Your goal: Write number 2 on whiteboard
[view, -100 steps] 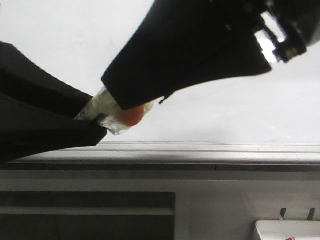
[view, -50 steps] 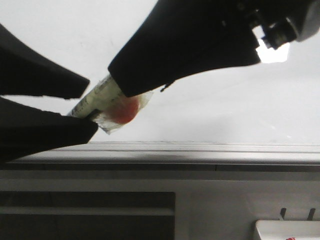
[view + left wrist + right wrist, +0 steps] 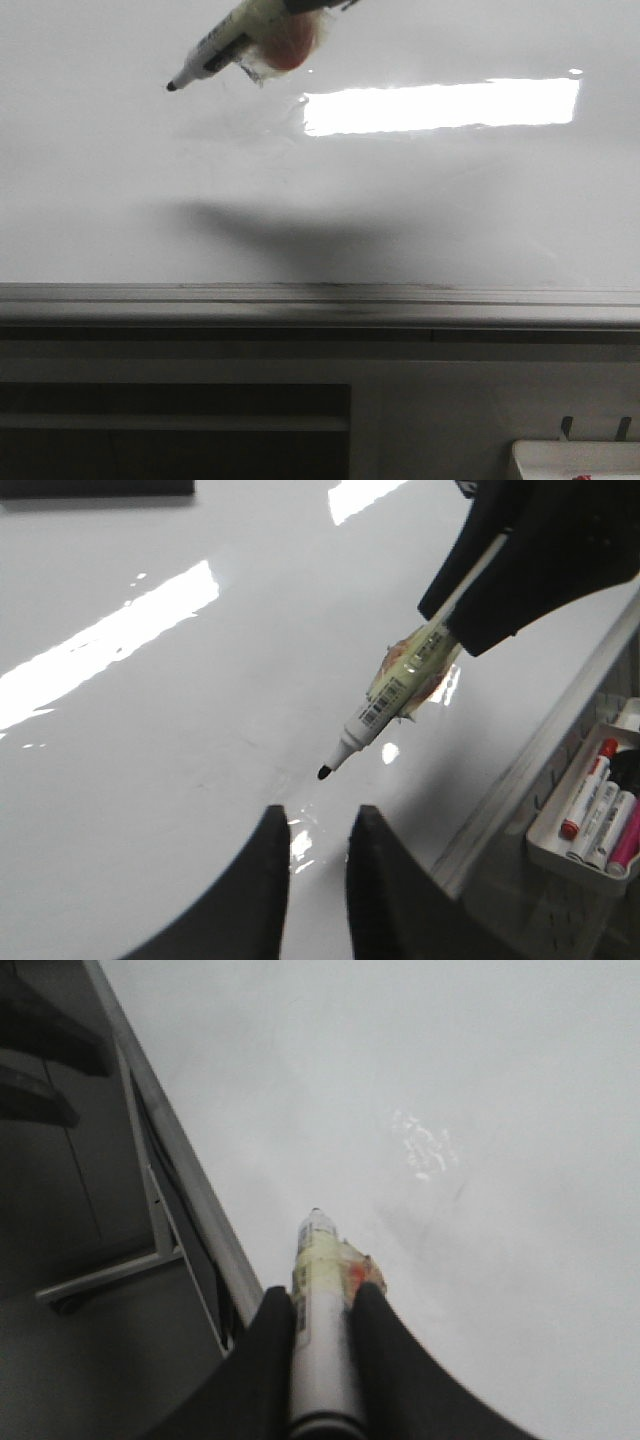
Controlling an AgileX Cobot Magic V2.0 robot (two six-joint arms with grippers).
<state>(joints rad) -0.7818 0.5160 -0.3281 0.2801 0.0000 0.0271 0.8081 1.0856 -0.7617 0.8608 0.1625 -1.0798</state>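
Note:
My right gripper is shut on a white marker wrapped in yellowish tape with a red patch. The marker juts in at the top of the front view, its uncapped black tip pointing left, above the whiteboard. In the left wrist view the marker hangs from the right gripper, tip well above the board. My left gripper is open and empty, its fingers well away from the tip. No number 2 shows on the board.
A bright rectangular glare lies on the board. The grey edge rail runs along the board's near side. A small white tray holding several markers hangs beside the rail; its corner shows in the front view.
My left gripper opened off the marker's end and left the front view. My right gripper rose with the marker to the top of that view, tip now bare.

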